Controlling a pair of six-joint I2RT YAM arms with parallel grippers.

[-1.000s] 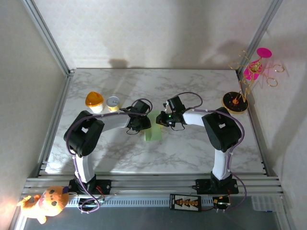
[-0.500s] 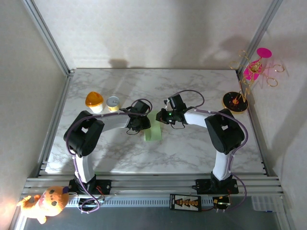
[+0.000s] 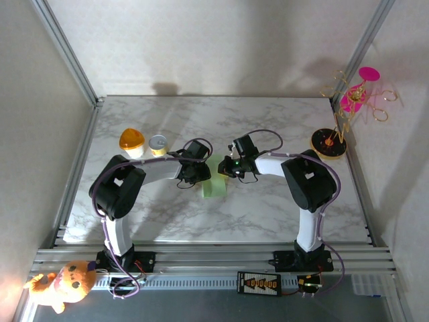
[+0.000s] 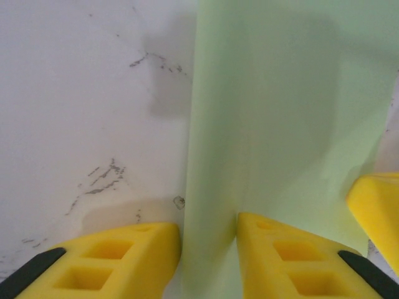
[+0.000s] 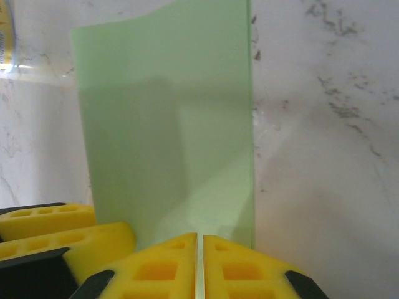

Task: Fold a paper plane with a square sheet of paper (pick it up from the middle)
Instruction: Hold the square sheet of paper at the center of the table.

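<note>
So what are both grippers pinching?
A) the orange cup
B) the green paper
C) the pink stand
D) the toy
B: in both wrist views yellow fingers close on the green paper, between the left gripper and right gripper.

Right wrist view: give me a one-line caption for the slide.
Right gripper nearly shut over the middle of the green paper, held over the marble table, with the left gripper's fingers alongside.

White-black arms point(image 3: 151, 171), yellow fingers point(image 4: 118, 255)
</note>
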